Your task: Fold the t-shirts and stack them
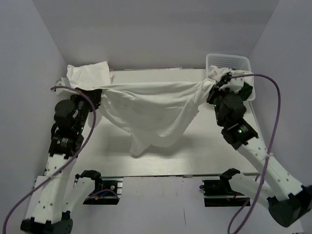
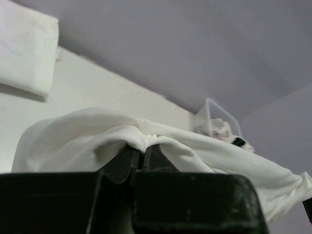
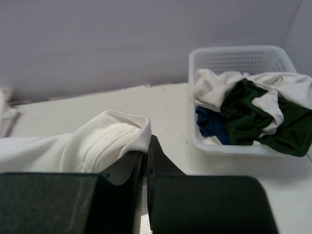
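- At the far left of the table [image 1: 195,156] lies a folded white shirt [image 1: 87,73]. I judge it is the start of the stack, so the new one should end up on it.
- The left gripper [image 2: 143,152] is clamped fully on one edge of the white t-shirt [image 1: 156,109]. The cloth bunches over its tips, so the hold looks firm.
- The t-shirt hangs in the air between the two arms, stretched along its top edge, and its middle sags down toward the table. Whether the lowest corner touches the surface, I cannot tell.
- To do this step well, both arms should have the same height and the same tension. Then they should lower the shirt so that the hanging part lands first and spreads flat, without wrinkles.
- The right gripper [image 3: 145,148] is also closed tight, on what looks like a ribbed hem or collar. Pulling too strongly could make the cloth slip out.
- At the far right, the white basket [image 3: 234,58] contains a dark green shirt [image 3: 253,114], a blue shirt [image 3: 208,122] and white shirts [image 3: 214,85], not yet folded.
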`<state>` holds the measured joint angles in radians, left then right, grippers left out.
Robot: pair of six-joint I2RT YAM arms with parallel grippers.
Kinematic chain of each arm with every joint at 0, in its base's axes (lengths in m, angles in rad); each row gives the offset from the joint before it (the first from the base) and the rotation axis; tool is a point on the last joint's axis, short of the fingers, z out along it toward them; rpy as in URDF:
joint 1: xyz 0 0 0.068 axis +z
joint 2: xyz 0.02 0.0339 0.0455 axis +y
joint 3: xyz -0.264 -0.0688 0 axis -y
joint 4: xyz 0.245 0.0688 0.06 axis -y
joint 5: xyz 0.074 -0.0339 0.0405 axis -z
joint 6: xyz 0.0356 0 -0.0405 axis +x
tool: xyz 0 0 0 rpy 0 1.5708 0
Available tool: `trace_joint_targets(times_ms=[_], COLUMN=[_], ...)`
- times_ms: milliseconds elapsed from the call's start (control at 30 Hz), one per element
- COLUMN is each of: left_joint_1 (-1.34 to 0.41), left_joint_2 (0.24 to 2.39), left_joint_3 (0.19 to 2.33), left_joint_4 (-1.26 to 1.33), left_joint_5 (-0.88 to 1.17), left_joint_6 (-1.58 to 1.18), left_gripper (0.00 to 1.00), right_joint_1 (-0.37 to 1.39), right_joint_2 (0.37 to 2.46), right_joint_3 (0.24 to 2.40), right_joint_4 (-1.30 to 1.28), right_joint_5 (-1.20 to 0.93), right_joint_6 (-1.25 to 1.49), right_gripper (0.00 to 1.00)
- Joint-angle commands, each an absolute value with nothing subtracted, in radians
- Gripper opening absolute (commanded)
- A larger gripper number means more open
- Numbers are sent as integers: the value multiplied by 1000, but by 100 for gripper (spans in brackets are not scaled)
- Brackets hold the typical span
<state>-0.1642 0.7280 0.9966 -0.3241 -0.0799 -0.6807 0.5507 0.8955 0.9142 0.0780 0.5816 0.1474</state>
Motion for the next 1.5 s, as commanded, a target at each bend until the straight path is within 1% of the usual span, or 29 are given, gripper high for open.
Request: trace_joint_targets(times_ms=[0, 33, 100, 133, 167, 200, 233, 267, 300, 333, 367, 400, 433, 500, 533, 600, 633, 733, 900, 933, 1000, 1033, 1067, 1133, 1167, 1233, 1267, 1367, 1467], left_joint_1=[-138, -138, -138, -138, -138, -138, -138, -138, -138, -138, -149, -149, -149, -149, -140, -140, -140, -140, -150, -150, -135, -135, -135, -135, -144, -153, -153, -175, -204], left_joint_2=[889, 1007, 1139, 1207, 1273, 1386, 1431, 1463, 1483, 1483, 1483, 1467, 1438, 1407, 1393, 1358, 1347, 1310, 1261, 1261, 1273, 1282, 1302, 1311, 1312, 1289, 1289, 1267, 1235], left_joint_3=[1013, 1012, 1048, 1072, 1133, 1170, 1205, 1253, 1253, 1253, 1230, 1209, 1168, 1132, 1106, 1088, 1068, 1014, 908, 899, 899, 899, 917, 928, 919, 894, 853, 786, 726], left_joint_4=[-290, -290, -316, -342, -371, -450, -489, -517, -535, -535, -535, -520, -509, -509, -532, -572, -613, -638, -598, -598, -613, -644, -656, -657, -614, -575, -524, -465, -437], left_joint_5=[-204, -204, -173, -173, -160, -169, -169, -169, -169, -178, -178, -178, -178, -178, -205, -251, -297, -322, -236, -236, -284, -305, -314, -275, -255, -169, -70, 140, 161], left_joint_6=[-678, -678, -687, -687, -687, -687, -696, -687, -687, -687, -687, -687, -687, -696, -712, -752, -768, -805, -795, -795, -824, -834, -834, -824, -810, -778, -766, -700, -699], left_gripper=[0, 0, 0, 2, 8, 17, 33, 43, 53, 65, 72, 94, 100, 100, 100, 100, 100, 100, 100, 100, 100, 100, 100, 100, 100, 100, 100, 92, 90], right_joint_1=[488, 477, 430, 419, 408, 388, 381, 374, 376, 380, 380, 382, 390, 402, 411, 435, 454, 515, 597, 633, 678, 755, 781, 827, 839, 834, 825, 816, 810], right_joint_2=[1115, 1165, 1360, 1409, 1490, 1562, 1595, 1633, 1650, 1654, 1646, 1628, 1609, 1579, 1562, 1545, 1537, 1535, 1569, 1569, 1566, 1566, 1566, 1568, 1565, 1551, 1543, 1561, 1562], right_joint_3=[998, 1014, 1089, 1135, 1156, 1189, 1280, 1302, 1321, 1345, 1348, 1336, 1315, 1279, 1257, 1220, 1188, 1112, 1078, 1071, 1026, 1016, 996, 968, 957, 946, 948, 975, 971], right_joint_4=[62, 33, -30, -47, -69, -165, -196, -222, -273, -278, -273, -268, -241, -221, -221, -224, -218, -195, -256, -265, -268, -275, -279, -272, -255, -224, -210, -238, -265], right_joint_5=[720, 704, 652, 640, 631, 626, 624, 624, 620, 615, 589, 521, 433, 343, 251, 201, 140, 53, 87, 89, 179, 202, 231, 264, 268, 273, 311, 360, 318], right_joint_6=[144, 181, 208, 242, 256, 287, 299, 317, 318, 314, 293, 278, 262, 192, 189, 172, 170, 181, 228, 229, 227, 218, 219, 245, 255, 290, 299, 379, 394], right_gripper=[0, 0, 0, 0, 0, 0, 12, 26, 45, 86, 90, 90, 90, 90, 90, 90, 90, 90, 90, 90, 90, 90, 90, 90, 90, 90, 90, 90, 90])
